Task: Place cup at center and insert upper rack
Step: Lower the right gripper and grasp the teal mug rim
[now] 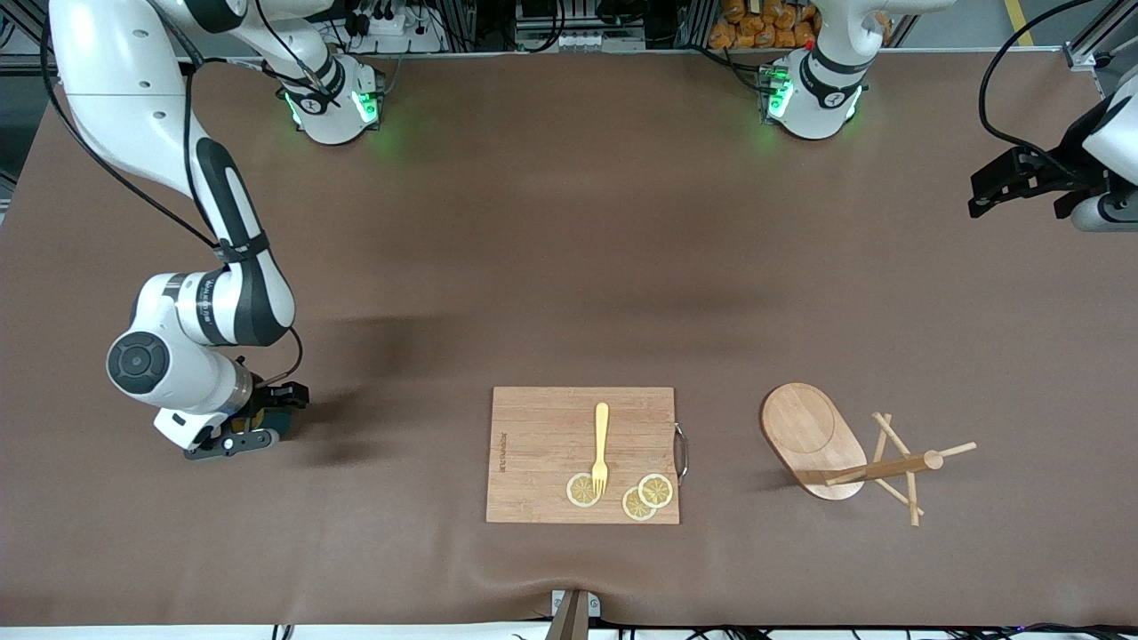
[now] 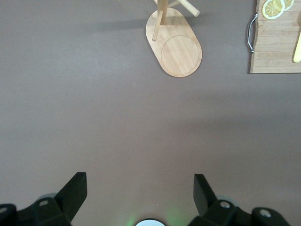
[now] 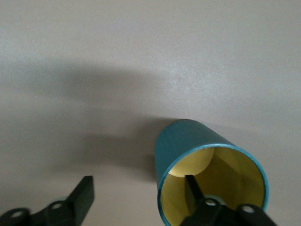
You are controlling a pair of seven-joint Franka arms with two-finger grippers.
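Cup (image 3: 209,165) sits upright on the brown table (image 1: 569,267) at the right arm's end, its teal wall and yellowish inside showing in the right wrist view. The right gripper (image 3: 136,197) is down at it, one finger (image 3: 194,193) inside the mouth and the other (image 3: 83,192) outside the wall, so the rim sits between them; the jaws are apart and the outer finger stands clear of the wall. In the front view the wrist hides most of the cup.

The upper rack (image 1: 845,449) stands upright toward the left arm's end, its oval base (image 1: 805,427) flat on the cloth and its post (image 1: 880,468) and pegs above it. Between the two lies a wooden cutting board (image 1: 582,453), with a yellow fork (image 1: 601,444) and three lemon slices (image 1: 622,493) on it.

The left gripper (image 2: 141,193) waits high over the table's edge at its own end, jaws wide and holding nothing.
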